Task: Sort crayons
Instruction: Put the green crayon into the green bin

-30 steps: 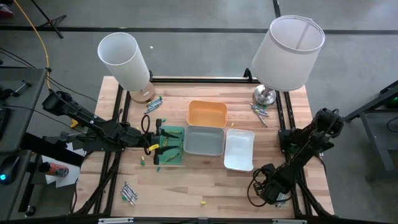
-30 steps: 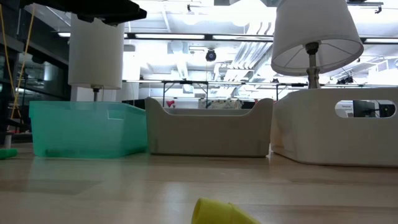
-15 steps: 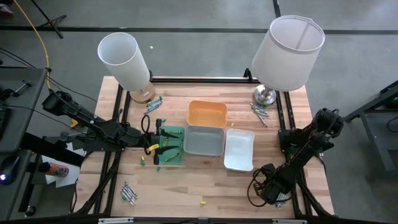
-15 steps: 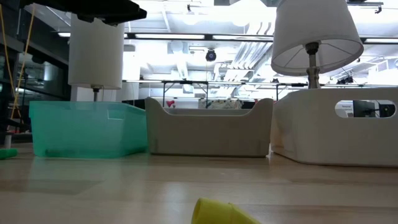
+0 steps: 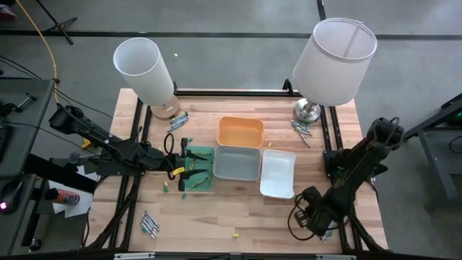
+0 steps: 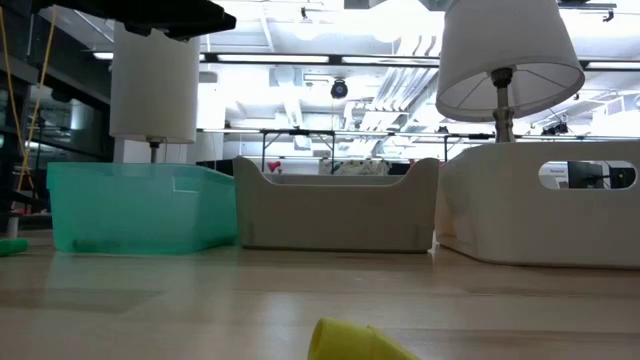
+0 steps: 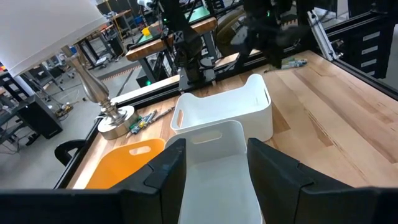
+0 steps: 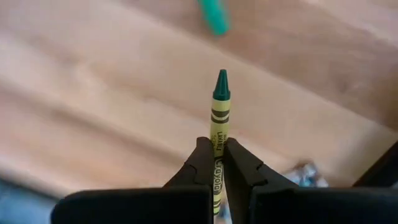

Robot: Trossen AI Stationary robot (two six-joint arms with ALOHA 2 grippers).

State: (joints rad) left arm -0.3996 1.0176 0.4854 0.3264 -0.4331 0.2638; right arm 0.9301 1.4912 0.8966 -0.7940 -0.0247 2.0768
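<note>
Right gripper (image 8: pixel 217 163), clamped on a green crayon (image 8: pixel 219 118), has lifted slightly, ready for carrying; left gripper (image 7: pixel 214 163) stays apart.

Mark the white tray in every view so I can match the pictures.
High view: the white tray is right of centre, the rightmost tray.
Low view: the white tray fills the right edge, with its handle slot showing.
Left wrist view: the white tray is at the upper middle.
Right wrist view: not in it.
Shared landmark: the grey tray beside it, in those three views.
</note>
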